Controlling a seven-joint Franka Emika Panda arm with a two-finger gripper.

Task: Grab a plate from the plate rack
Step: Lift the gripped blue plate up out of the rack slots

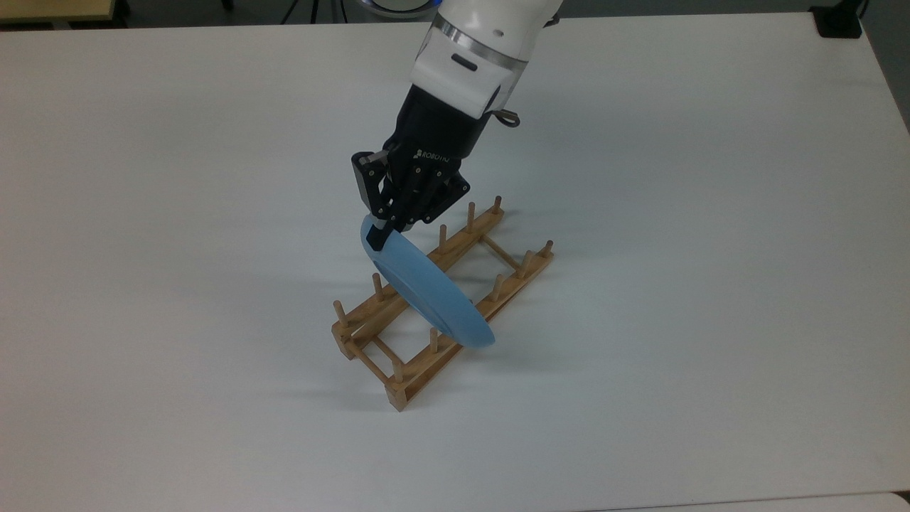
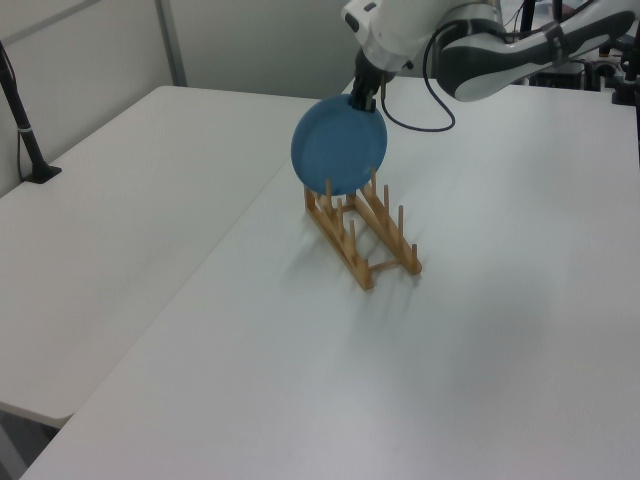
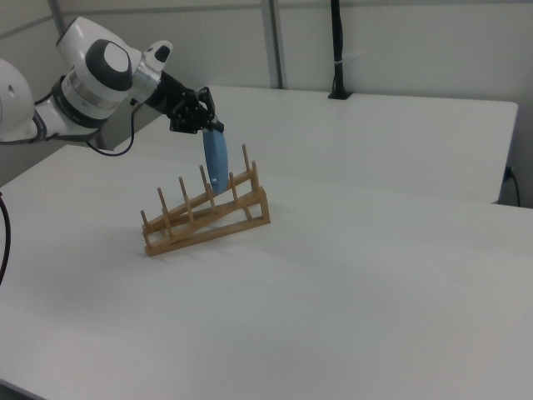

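Note:
The light-blue plate [image 1: 429, 290] [image 2: 338, 146] [image 3: 216, 160] hangs upright, edge-on in the top view, its lower part still among the pegs. My gripper [image 1: 378, 235] [image 2: 358, 100] [image 3: 210, 127] is shut on the plate's upper rim, the black hand tilted down from the white arm. The wooden plate rack [image 1: 405, 387] [image 2: 366, 272] [image 3: 208, 229] rests on the white table, in the top view running from lower left to upper right with upright pegs along both rails. In the left view the plate shows as a full blue disc above the rack's far end.
A wide white table [image 1: 682, 213] surrounds the rack on all sides. A black clamp stand [image 1: 837, 20] sits at the top view's upper right corner. A second white table [image 2: 120, 200] adjoins on the left view's left, with a black post [image 2: 20, 110].

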